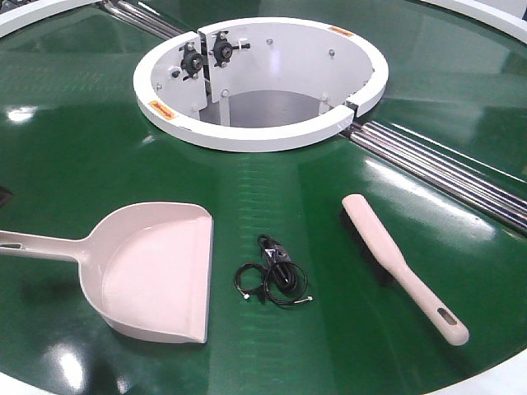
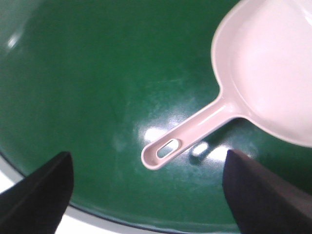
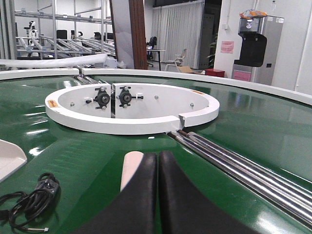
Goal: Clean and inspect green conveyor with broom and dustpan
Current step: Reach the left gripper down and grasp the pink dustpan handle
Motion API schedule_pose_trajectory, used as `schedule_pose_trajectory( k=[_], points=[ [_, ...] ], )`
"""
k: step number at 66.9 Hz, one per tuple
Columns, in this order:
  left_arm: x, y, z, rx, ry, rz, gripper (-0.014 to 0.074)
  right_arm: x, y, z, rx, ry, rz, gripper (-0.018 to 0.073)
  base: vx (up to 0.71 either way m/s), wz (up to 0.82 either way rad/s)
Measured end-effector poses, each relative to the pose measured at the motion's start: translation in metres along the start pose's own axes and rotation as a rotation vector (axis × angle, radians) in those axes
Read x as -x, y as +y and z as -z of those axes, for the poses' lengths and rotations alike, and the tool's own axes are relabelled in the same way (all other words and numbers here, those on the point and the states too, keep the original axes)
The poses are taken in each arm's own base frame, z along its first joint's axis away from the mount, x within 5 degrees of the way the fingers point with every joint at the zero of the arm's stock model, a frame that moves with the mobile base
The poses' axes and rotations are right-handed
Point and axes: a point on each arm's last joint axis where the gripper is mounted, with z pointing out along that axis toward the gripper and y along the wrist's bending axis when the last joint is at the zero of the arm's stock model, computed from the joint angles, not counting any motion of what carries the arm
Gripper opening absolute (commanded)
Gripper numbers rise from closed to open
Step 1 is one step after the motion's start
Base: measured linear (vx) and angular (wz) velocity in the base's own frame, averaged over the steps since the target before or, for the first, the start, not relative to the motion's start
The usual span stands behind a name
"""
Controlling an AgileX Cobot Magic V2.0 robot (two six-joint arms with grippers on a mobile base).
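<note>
spotted black cable coil (image 1: pixel 274 273) between dustpan (image 1: pixel 156 276) and broom (image 1: pixel 402 265) | found left gripper (image 2: pixel 146 158) jaws spread wide, right gripper (image 3: pixel 158 163) jaws pressed together

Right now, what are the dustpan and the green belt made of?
The dustpan looks like smooth pale pink plastic, moulded in one piece. The green conveyor seems a glossy rubbery or vinyl belt; bright reflections sit on it.

Factory hall: green conveyor (image 3: pixel 253 127), metal racks (image 3: pixel 53 33)
</note>
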Motion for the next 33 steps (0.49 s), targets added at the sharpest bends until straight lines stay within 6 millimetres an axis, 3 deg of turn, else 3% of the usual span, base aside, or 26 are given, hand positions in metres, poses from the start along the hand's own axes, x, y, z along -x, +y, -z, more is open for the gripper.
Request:
schedule_pose_trajectory(
  k=[21, 33],
  points=[
    [0.010, -0.007, -0.046, -0.169, 0.077, -0.403, 0.0575, 0.000, 0.000, 0.000, 0.000, 0.000, 0.000, -0.0008, 0.00, 0.00],
    [0.011, -0.011, -0.069, -0.242, 0.128, -0.497, 0.0575, 0.000, 0.000, 0.000, 0.000, 0.000, 0.000, -0.0008, 0.00, 0.00]
  ],
)
